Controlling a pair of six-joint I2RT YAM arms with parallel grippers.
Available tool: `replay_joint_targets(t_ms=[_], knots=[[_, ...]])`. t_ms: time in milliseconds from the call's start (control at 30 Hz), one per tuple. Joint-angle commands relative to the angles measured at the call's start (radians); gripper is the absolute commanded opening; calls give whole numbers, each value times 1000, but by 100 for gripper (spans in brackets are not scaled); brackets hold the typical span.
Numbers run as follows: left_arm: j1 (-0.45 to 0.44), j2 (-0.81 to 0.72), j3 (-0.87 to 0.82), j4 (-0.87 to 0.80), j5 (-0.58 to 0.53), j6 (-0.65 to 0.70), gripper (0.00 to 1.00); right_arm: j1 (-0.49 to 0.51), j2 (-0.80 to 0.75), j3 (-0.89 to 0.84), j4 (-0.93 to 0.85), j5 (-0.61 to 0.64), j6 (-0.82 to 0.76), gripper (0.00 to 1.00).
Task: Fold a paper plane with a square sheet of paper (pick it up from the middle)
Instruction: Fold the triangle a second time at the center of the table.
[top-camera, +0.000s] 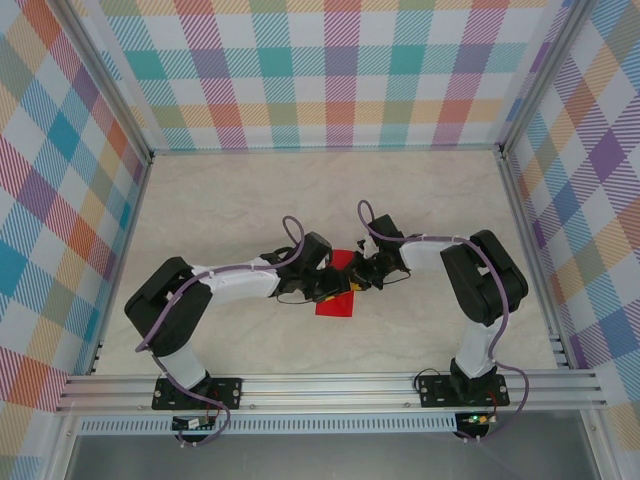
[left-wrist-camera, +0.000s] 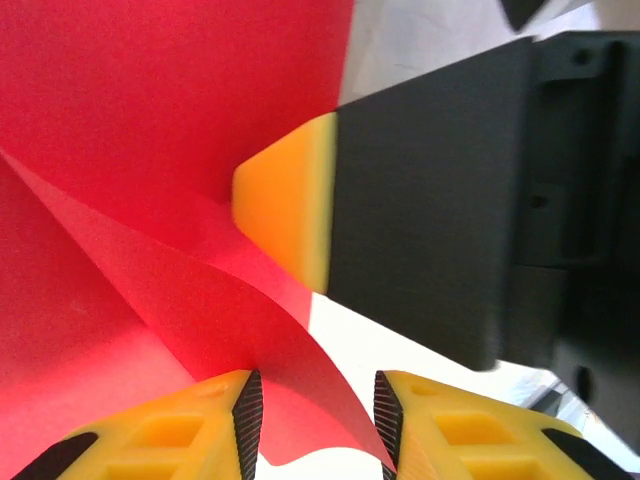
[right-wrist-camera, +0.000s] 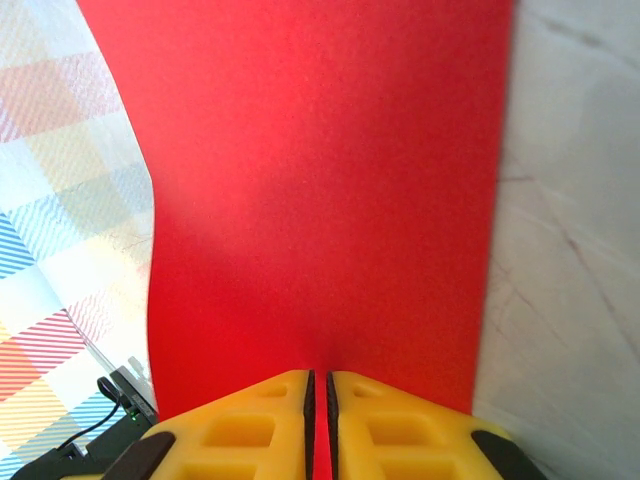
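Note:
The square sheet of paper is bright red and lies at the table's centre between both arms, one part lifted. My right gripper is nearly closed against its surface, and the red sheet stretches flat away from the jaws. My left gripper stands open, its jaws a finger-width apart around a curled flap of the paper, which arches between the pads. The right gripper's yellow fingertip presses against the paper just ahead. From above, the left gripper and right gripper nearly touch.
The pale marbled table is enclosed by plaid walls on three sides, with aluminium posts at the corners. A metal rail carrying both arm bases runs along the near edge.

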Motion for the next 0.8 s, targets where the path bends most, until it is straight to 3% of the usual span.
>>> replay_joint_targets(t_ms=[0, 267, 433, 567, 767], knots=[[7, 16, 17, 27, 3, 20, 37, -2, -13, -27, -20, 85, -7, 15], [14, 3, -17, 73, 10, 37, 49, -15, -137, -34, -73, 120, -11, 23], [18, 13, -23, 89, 18, 38, 51, -25, -200, -61, -94, 145, -7, 24], [21, 15, -27, 90, 9, 41, 45, -35, -248, -84, -132, 176, -33, 25], [22, 14, -35, 89, -4, 36, 31, -41, -273, -120, -108, 92, -81, 33]])
